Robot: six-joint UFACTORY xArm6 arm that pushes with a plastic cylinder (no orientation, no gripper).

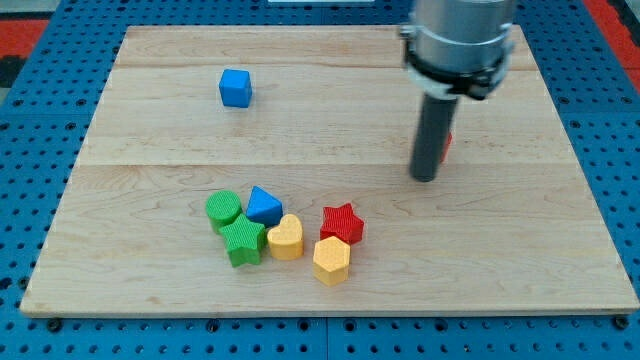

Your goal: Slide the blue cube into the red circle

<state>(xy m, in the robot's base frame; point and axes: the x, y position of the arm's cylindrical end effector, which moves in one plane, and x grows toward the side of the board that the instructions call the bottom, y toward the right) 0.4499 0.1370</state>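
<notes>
The blue cube [236, 88] sits alone on the wooden board [150, 140], towards the view's top left. The red circle [446, 146] is almost hidden behind my rod at the view's right; only a thin red edge shows. My tip [425, 177] rests on the board just below and left of that red edge, far to the right of the blue cube.
A cluster lies at the view's bottom centre: a green cylinder [224, 209], a green star [243, 242], a blue triangular block [264, 205], a yellow heart [286, 238], a red star [342, 223] and a yellow hexagon [332, 260]. A blue pegboard [30, 130] surrounds the board.
</notes>
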